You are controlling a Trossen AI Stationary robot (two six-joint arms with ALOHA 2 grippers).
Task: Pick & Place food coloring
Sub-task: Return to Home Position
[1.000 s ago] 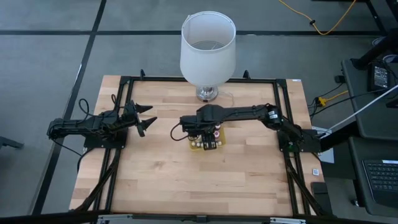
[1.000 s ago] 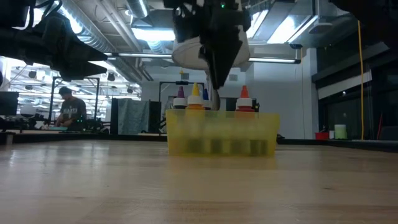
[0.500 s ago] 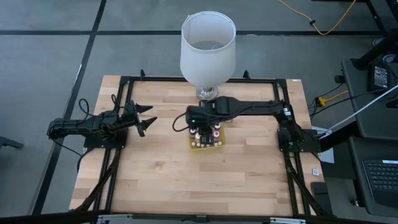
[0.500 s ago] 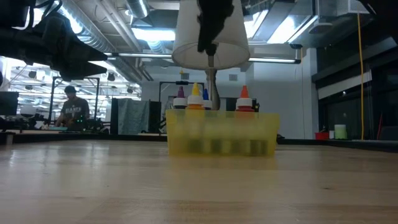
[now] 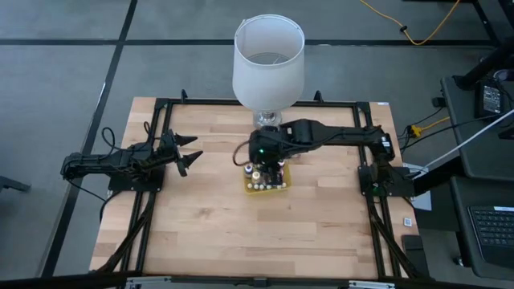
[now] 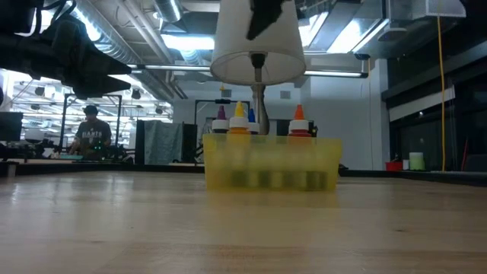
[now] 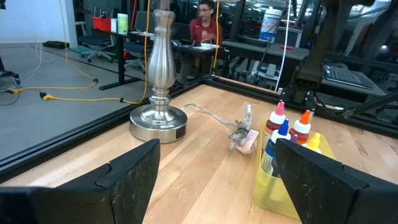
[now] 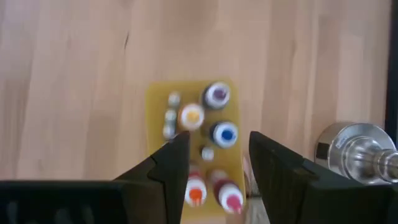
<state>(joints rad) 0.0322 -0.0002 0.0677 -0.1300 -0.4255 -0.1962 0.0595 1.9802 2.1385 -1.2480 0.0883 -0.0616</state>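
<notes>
Far left: left gripper (image 5: pixel 195 148), up off the wood, fingers spread wide, nothing in them. Tips pointing toward the middle of the table (image 5: pixel 209 233). Ahead of those tips, a bare strip of wood, then the yellow bin (image 5: pixel 250 189), well apart from this gripper.

Middle: right gripper (image 8: pixel 217 163), hanging high over the bin, fingers let go and apart, holding nothing. Straight below it, the food coloring (image 8: pixel 217 94) bottles, all standing up inside the bin, packed close together. Tops in purple, blue, yellow, orange and pink-red, plus a few small pale ones. Any writing on the bottles too small to read.

Just past the right gripper, toward the far edge of the table: the lamp (image 5: pixel 269 60), with a big white shade and a shiny silver foot, near the bin but not touching it.

Lots of bare wood on the near side of the bin, all the way to the front edge. More bare wood to the right of the right gripper. Black frame (image 5: pixel 209 102) running along the table edges on every side.

Far back in the room, a person (image 6: pixel 91 135) at a desk.
</notes>
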